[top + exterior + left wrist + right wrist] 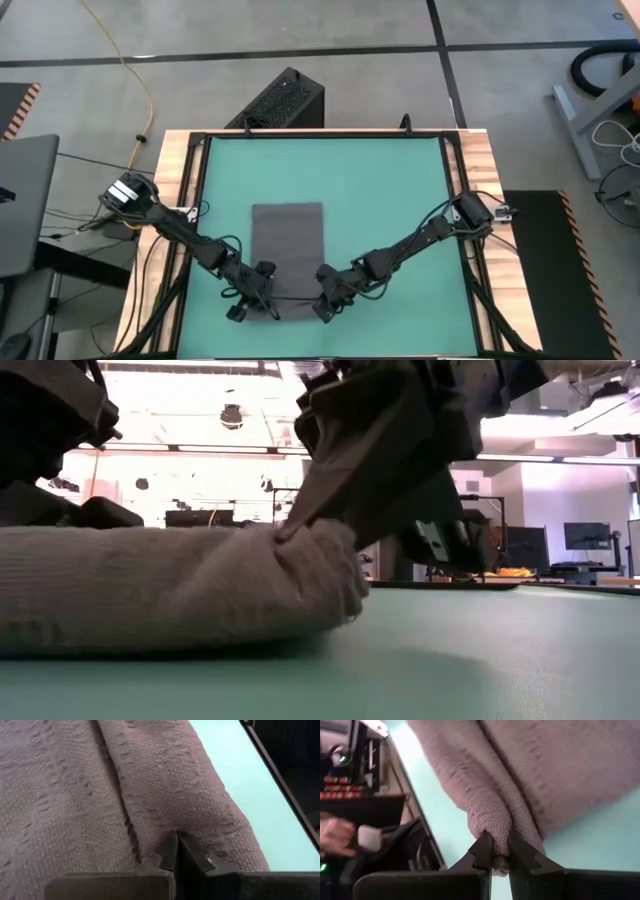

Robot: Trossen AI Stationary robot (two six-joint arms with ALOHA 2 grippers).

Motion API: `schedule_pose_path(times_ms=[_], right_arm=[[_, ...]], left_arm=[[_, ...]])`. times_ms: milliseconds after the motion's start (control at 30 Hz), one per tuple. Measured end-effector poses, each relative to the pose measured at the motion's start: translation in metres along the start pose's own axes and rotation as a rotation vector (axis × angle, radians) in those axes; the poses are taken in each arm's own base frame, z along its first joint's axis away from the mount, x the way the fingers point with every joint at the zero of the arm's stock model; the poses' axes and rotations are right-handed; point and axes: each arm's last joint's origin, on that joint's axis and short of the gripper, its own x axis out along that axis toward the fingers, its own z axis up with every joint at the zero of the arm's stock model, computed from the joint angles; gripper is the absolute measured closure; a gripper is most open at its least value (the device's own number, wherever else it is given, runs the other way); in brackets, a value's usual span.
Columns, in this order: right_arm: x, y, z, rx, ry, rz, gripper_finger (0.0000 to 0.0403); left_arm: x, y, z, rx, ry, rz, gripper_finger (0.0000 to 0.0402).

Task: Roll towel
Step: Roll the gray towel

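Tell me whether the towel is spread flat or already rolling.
Partly rolled: the towel lies mostly flat, but its near edge is bunched into a fold, pinched by left tool and right tool.

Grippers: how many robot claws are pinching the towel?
2. The left gripper is shut on the towel at its near left corner. The right gripper pinches the near right corner.

This is a robotics lab or workshop: a wood-framed tabletop with a green mat stands on a bare grey concrete floor. A yellow cable trails across it. Beyond, computer monitors sit under bright ceiling strip lights.
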Motion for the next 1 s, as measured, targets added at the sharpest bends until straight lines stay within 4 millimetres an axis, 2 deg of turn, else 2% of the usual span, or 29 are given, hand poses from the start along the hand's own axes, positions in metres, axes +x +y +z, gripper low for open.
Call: schedule_pose_path(times_ms=[167, 300, 367, 600, 700, 767, 867, 1000], right_arm=[[-0.002, -0.007, 0.017, -0.030, 0.015, 0.001, 0.0349], [-0.004, -0.020, 0.030, 0.005, 0.016, -0.076, 0.0349], [-0.005, -0.025, 0.034, 0.016, 0.020, -0.113, 0.0349], [-0.008, -0.034, 0.047, -0.009, 0.015, -0.149, 0.0349], [-0.009, -0.036, 0.049, -0.017, 0.018, -0.150, 0.0349], [-0.009, -0.036, 0.050, -0.019, 0.024, -0.147, 0.0349], [-0.010, -0.037, 0.052, -0.025, 0.027, -0.148, 0.0349], [-0.010, -0.038, 0.052, -0.026, 0.029, -0.150, 0.0349]], left_arm=[[0.000, -0.001, -0.001, 0.000, 0.018, -0.042, 0.0401], [-0.001, -0.003, -0.002, -0.015, 0.032, -0.067, 0.0401], [-0.006, -0.006, -0.001, -0.005, 0.020, -0.026, 0.0401], [-0.042, -0.013, 0.010, 0.059, -0.102, 0.116, 0.0401], [-0.056, -0.014, 0.018, 0.083, -0.208, 0.197, 0.0402], [-0.060, -0.017, 0.026, 0.106, -0.299, 0.192, 0.0402], [-0.057, -0.022, 0.034, 0.140, -0.385, 0.157, 0.0401], [-0.042, -0.022, 0.033, 0.152, -0.373, 0.156, 0.0401]])
